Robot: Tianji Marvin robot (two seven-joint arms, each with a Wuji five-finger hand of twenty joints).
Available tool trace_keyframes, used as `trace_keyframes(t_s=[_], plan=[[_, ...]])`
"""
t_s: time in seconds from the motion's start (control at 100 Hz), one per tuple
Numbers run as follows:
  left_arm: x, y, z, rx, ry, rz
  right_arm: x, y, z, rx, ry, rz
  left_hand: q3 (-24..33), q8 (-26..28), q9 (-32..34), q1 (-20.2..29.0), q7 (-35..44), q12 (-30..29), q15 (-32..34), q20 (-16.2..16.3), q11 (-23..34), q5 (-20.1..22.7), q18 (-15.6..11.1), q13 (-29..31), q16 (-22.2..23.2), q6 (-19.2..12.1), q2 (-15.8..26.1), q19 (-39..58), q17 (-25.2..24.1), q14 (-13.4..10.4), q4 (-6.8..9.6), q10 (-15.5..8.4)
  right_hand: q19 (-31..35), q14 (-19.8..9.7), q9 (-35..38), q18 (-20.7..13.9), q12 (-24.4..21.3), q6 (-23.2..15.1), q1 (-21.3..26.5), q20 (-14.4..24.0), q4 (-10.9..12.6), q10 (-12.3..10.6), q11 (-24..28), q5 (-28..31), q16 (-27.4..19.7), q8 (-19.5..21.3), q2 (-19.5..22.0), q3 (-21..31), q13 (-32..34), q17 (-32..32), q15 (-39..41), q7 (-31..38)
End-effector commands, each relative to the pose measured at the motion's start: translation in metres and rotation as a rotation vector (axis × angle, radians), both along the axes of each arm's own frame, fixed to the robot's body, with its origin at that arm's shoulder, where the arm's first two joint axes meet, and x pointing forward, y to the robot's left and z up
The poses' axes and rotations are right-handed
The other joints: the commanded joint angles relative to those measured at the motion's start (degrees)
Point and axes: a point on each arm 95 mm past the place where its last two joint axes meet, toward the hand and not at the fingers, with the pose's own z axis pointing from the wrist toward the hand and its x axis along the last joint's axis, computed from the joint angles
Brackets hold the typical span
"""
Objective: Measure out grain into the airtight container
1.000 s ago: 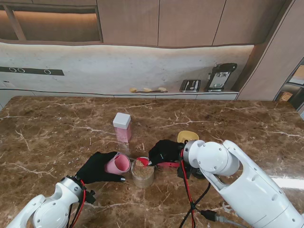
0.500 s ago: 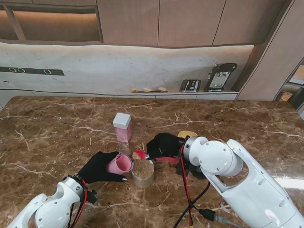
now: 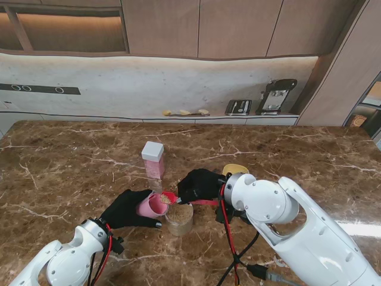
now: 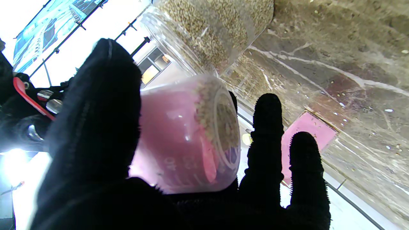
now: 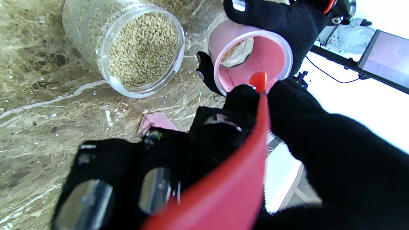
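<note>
A brown marble table (image 3: 71, 161) seen from above, with two robot arms reaching in from the near corners, both wearing black gloves. The left hand (image 3: 123, 210) is closed around a pink measuring cup (image 3: 150, 205), thumb on one side and fingers on the other. The cup lies tipped on its side, its long axis running roughly left to right and its open mouth pointing right, toward the other hand. The left wrist view shows some grain resting inside the cup against its base. Just to the right of the cup's mouth stands an upright clear jar (image 3: 178, 218), open at the top and nearly full of tan grain. The right hand (image 3: 199, 185) grips a red scoop (image 3: 169, 197) by its handle, which runs from the hand leftward, so the scoop's bowl sits at the rim of the cup's mouth, above the far edge of the jar. The bowl appears to carry grain, though it is too small to be sure. Farther away on the table, well apart from the hands, stands a pink airtight container (image 3: 153, 159) with a white lid, upright and closed. Loose grains are scattered on the marble around the jar.
</note>
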Motion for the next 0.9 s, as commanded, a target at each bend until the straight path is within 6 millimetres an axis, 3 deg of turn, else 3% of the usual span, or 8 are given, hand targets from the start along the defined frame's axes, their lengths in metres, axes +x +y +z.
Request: trace_keyframes(t_s=[0.0, 0.61, 0.89], plan=[[-0.001, -0.002, -0.001, 0.000, 0.006, 0.000, -0.004, 0.003, -0.003, -0.011, 0.008, 0.024, 18.5, 0.0, 6.8, 13.0, 10.5, 1.0, 0.2, 0.0, 3.2, 12.4, 0.6, 0.0, 0.3, -12.0, 14.4, -0.9, -1.4, -1.6, -1.56, -3.4, 11.7, -0.2, 3.0, -1.1, -0.1, -0.9, 0.2, -0.6, 0.9, -0.6, 2.5, 2.3, 0.0, 0.7, -0.6, 3.4, 1.9, 2.7, 4.0, 1.6], [0.000, -0.003, -0.001, 0.003, 0.004, -0.010, -0.003, 0.017, -0.009, -0.075, -0.047, 0.074, 18.5, 0.0, 6.9, 12.9, 10.4, 0.9, 0.3, 0.0, 3.4, 12.5, 0.7, 0.2, 0.4, -11.8, 14.4, -1.0, -1.5, -1.4, -1.52, -3.1, 11.7, -0.3, 3.0, -1.1, -0.1, -1.1, 0.3, -0.6, 0.9, -0.6, 2.5, 2.2, 0.1, 0.5, -0.8, 3.4, 1.9, 2.7, 4.0, 1.5], [-0.002, -0.003, 0.002, 0.008, 0.006, -0.010, -0.007, 0.024, -0.001, -0.136, -0.208, 0.116, 18.7, -0.1, 7.2, 12.5, 10.3, 0.7, 0.5, 0.1, 3.8, 12.5, 0.6, 0.6, 0.4, -11.9, 14.6, -0.9, -1.4, -1.4, -1.59, -3.0, 11.8, -0.5, 3.1, -1.4, 0.0, -1.4, -0.1, -0.5, 0.8, -0.9, 2.7, 2.6, 0.2, 0.6, -0.8, 3.8, 1.9, 2.8, 4.1, 1.7]])
